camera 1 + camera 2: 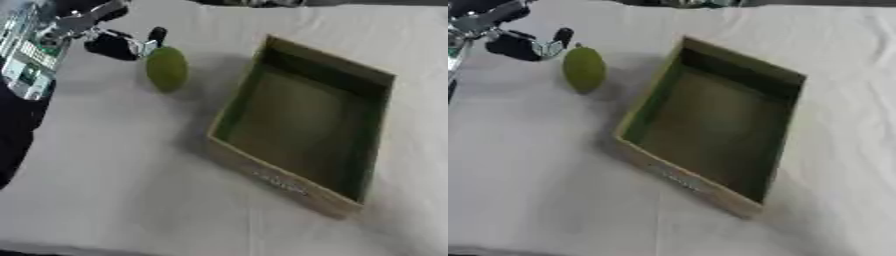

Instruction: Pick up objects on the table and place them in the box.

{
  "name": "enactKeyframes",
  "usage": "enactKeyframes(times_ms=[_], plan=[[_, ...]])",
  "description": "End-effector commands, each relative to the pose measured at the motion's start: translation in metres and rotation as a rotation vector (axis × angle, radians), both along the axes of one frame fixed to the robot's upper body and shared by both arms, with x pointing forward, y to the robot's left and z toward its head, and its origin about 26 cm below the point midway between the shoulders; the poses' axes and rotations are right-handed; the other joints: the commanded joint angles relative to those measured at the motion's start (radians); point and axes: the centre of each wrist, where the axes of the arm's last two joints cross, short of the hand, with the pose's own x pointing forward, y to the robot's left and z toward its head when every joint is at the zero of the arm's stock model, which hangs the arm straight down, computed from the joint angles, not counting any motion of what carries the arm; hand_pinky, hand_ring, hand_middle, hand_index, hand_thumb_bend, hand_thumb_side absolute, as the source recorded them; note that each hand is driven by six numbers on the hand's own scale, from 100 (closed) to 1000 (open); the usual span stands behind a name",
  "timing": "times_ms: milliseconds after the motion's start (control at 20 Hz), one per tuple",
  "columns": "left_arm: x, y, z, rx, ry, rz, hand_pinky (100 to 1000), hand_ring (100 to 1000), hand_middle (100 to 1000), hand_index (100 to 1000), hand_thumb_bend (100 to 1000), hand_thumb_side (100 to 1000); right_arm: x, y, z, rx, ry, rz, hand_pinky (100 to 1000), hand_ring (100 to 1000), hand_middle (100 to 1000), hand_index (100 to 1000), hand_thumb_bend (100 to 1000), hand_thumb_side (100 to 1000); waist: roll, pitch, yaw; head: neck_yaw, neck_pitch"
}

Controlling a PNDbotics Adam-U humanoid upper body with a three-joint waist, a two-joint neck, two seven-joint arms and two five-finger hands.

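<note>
A white cloth (114, 175) covers the table and fills nearly the whole view, its surface lightly wrinkled, with a faint crease running down toward the near edge. Along the far edge, a dark strip (815, 2) shows past the cloth, too blurred to make out. At the near left corner a thin dark band (52, 248) shows past the cloth's edge.
</note>
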Motion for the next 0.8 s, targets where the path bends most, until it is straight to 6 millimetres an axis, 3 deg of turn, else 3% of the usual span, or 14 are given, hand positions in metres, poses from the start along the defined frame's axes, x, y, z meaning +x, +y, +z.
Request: enactKeyframes(times_ms=[50,100,250,600,800], plan=[[-0.0002,0.0008,0.006,0.028,0.005,0.001,884,948,922,988,100,623,-0.0048,-0.0011,0.0061,-0.012,-0.025,0.0,824,724,595,746,100,470,0.001,-0.024,0.0,0.002,-0.01],[0.0003,-0.0002,0.0043,0.041,0.018,-0.004,889,953,925,985,100,760,-0.0047,-0.001,0.0058,-0.012,-0.023,0.001,825,725,595,746,100,470,0.001,-0.024,-0.001,0.003,-0.012],[0.0007,-0.0015,0.0035,0.074,0.053,-0.005,892,953,920,982,100,907,-0.0045,-0.0006,0.0049,-0.013,-0.018,0.003,825,726,595,746,100,470,0.001,-0.024,-0.003,0.008,-0.018],[0.0014,-0.0003,0.0029,0.135,0.134,0.047,883,948,902,979,150,997,-0.0042,0.0001,0.0032,-0.014,-0.009,0.009,827,728,595,747,100,470,0.002,-0.023,-0.005,0.014,-0.025],[0.0014,0.0001,0.0025,0.158,0.161,0.077,881,940,896,970,199,1000,-0.004,0.0006,0.0026,-0.016,-0.005,0.012,828,729,595,747,100,470,0.002,-0.023,-0.008,0.014,-0.023]])
